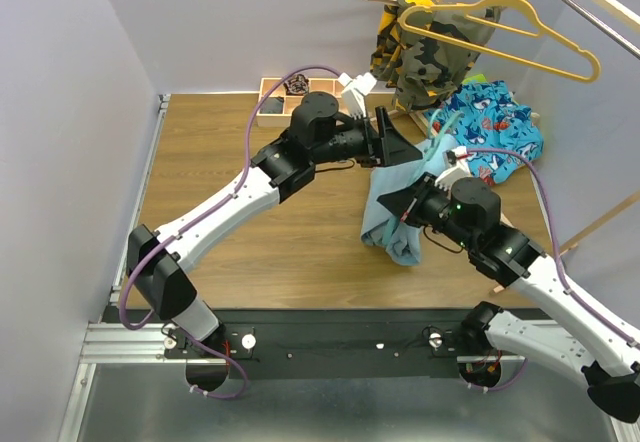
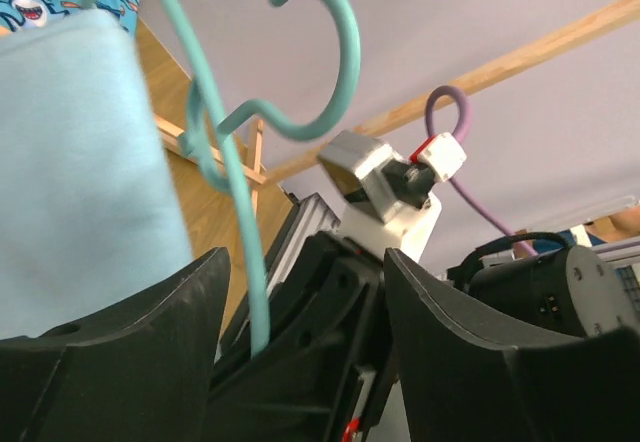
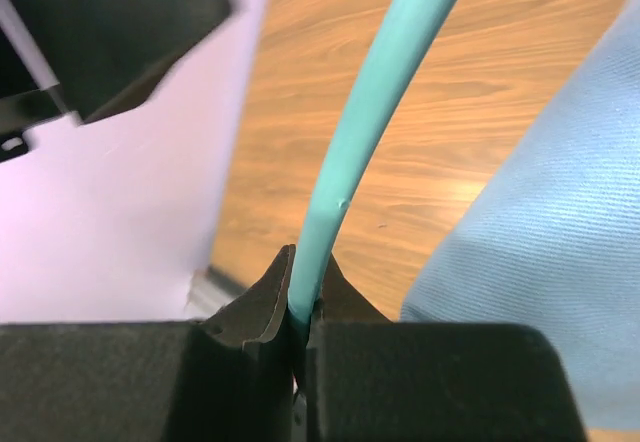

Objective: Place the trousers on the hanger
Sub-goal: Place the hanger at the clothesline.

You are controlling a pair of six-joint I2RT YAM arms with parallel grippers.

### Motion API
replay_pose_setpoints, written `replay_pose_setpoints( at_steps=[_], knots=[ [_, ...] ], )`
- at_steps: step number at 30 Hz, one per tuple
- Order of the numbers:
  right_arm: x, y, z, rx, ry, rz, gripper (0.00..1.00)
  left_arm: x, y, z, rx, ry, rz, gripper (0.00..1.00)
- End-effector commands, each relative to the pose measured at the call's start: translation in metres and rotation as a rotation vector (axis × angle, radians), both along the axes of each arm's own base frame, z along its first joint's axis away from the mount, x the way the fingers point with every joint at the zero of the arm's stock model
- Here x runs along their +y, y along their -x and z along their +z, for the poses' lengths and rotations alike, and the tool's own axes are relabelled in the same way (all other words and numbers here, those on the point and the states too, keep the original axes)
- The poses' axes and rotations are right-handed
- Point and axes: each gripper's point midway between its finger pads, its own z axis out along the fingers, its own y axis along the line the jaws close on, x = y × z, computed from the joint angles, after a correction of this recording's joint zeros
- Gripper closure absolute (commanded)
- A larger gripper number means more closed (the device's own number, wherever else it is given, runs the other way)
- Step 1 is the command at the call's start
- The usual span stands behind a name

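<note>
Reaching in from 5 o'clock, right end effector (image 3: 301, 292) clamps thin teal hanger (image 3: 368, 122) wire. Jaws of left end effector (image 2: 300, 282) spread apart, wire between them. Soft, wrinkled sky-blue trousers (image 1: 392, 227) alongside.

a robot lab cell: plain lilac walls (image 1: 60, 112) around a wooden table (image 1: 210, 162), two arms (image 1: 230, 202) bolted to an aluminium rail (image 1: 110, 340), a wooden clothes rack (image 1: 600, 224) beyond the left gripper (image 1: 403, 149).
</note>
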Motion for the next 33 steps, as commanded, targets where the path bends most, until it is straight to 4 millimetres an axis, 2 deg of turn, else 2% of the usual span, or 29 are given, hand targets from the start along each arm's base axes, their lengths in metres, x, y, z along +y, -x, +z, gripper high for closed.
replay_pose_setpoints(
  at_steps=[1,2,6,8,9,11,12,15,17,19,23,33],
  knots=[
    [-0.047,-0.026,0.054,-0.134,0.040,-0.267,0.99,0.018,-0.005,0.023,-0.086,0.017,0.035,0.16],
    [-0.050,-0.027,0.065,-0.152,0.035,-0.283,0.99,0.022,-0.007,0.021,-0.095,0.003,0.047,0.16],
    [-0.052,-0.043,0.080,-0.180,0.078,-0.332,0.99,0.043,-0.016,0.014,-0.103,-0.041,0.096,0.16],
    [-0.048,-0.054,0.076,-0.177,0.121,-0.347,0.99,0.056,-0.025,0.007,-0.096,-0.066,0.124,0.16],
    [-0.051,-0.058,0.088,-0.194,0.118,-0.376,0.99,0.063,-0.024,0.005,-0.105,-0.074,0.132,0.16],
    [-0.053,-0.066,0.094,-0.208,0.141,-0.405,0.99,0.075,-0.029,-0.001,-0.097,-0.094,0.154,0.16],
    [-0.057,-0.069,0.105,-0.226,0.135,-0.435,0.99,0.080,-0.029,-0.001,-0.101,-0.098,0.160,0.16],
    [-0.061,-0.079,0.120,-0.260,0.151,-0.452,0.99,0.090,-0.032,-0.004,-0.102,-0.104,0.190,0.16],
    [-0.067,-0.088,0.141,-0.302,0.138,-0.460,0.99,0.092,-0.034,-0.006,-0.096,-0.100,0.196,0.16],
    [-0.065,-0.098,0.148,-0.310,0.144,-0.456,0.99,0.093,-0.033,-0.010,-0.086,-0.102,0.193,0.15],
    [-0.081,-0.118,0.154,-0.302,0.109,-0.520,0.99,0.094,-0.030,-0.010,-0.093,-0.100,0.185,0.16],
    [-0.105,-0.120,0.169,-0.309,0.061,-0.656,0.99,0.106,-0.031,-0.010,-0.102,-0.117,0.227,0.15]
  ],
)
